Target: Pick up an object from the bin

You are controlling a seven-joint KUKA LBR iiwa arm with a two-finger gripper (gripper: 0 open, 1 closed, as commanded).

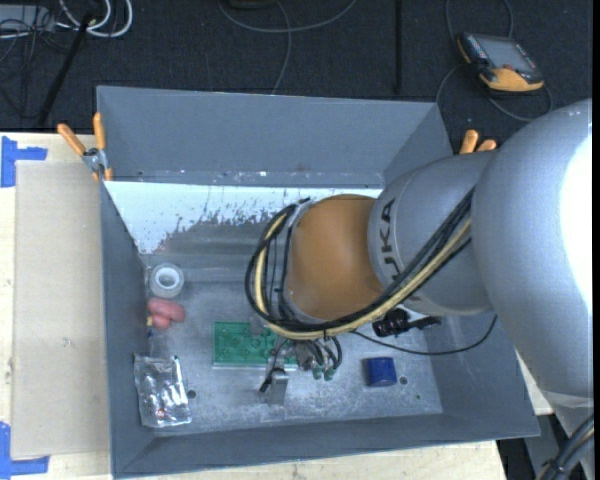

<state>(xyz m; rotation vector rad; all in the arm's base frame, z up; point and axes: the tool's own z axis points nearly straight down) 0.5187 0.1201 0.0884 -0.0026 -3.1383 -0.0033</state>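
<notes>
My gripper (275,379) pokes out below the arm's orange cover, low over the bin floor near the front middle. It stands at the right end of a green circuit board (238,344) that lies flat on the floor. The board's right edge is hidden under the arm. A small blue block (380,371) lies to the gripper's right, apart from it. I see nothing held in the gripper.
At the bin's left side lie a small clear tape roll (166,280), a pink lump (165,314) just below it, and a crinkled silvery packet (162,391) in the front left corner. The arm and its cables cover the bin's middle and right.
</notes>
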